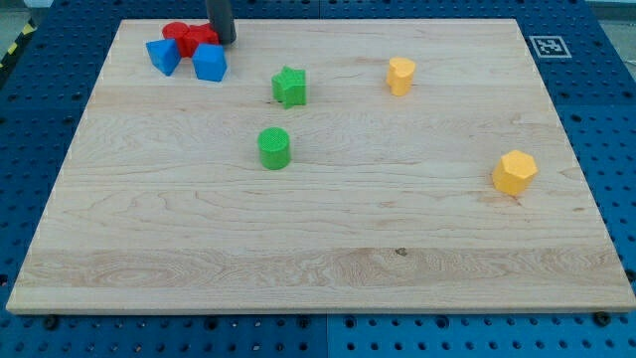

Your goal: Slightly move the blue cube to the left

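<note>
Two blue blocks sit at the view's top left. The right one, a blue cube (210, 63), lies just below and left of my tip (226, 39). The left blue block (163, 56) is a wedge-like shape. Two red blocks lie behind them: a red cylinder (177, 35) and a red block (202, 40) next to my tip. My dark rod comes down from the view's top edge and its tip rests on the board, close to the blue cube's upper right corner. I cannot tell if it touches.
A green star block (289, 87) and a green cylinder (274, 147) lie left of centre. A yellow block (400, 76) sits at top centre-right, a yellow hexagonal block (514, 172) at the right. The wooden board (318, 249) lies on a blue pegboard table.
</note>
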Controlling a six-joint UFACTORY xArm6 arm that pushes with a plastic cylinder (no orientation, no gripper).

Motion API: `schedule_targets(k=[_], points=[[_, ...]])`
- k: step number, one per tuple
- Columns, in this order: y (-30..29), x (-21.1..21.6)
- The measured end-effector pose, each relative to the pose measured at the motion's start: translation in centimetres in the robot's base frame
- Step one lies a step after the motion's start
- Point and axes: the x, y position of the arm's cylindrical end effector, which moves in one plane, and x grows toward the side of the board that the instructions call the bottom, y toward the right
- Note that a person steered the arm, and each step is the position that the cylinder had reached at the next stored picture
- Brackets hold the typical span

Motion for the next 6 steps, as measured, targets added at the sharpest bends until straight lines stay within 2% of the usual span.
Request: schedule_targets(k=[3, 4, 5, 6], points=[[0.4, -0.4], [2.6, -0.5], [6.8, 2.6], [6.5, 4.2]])
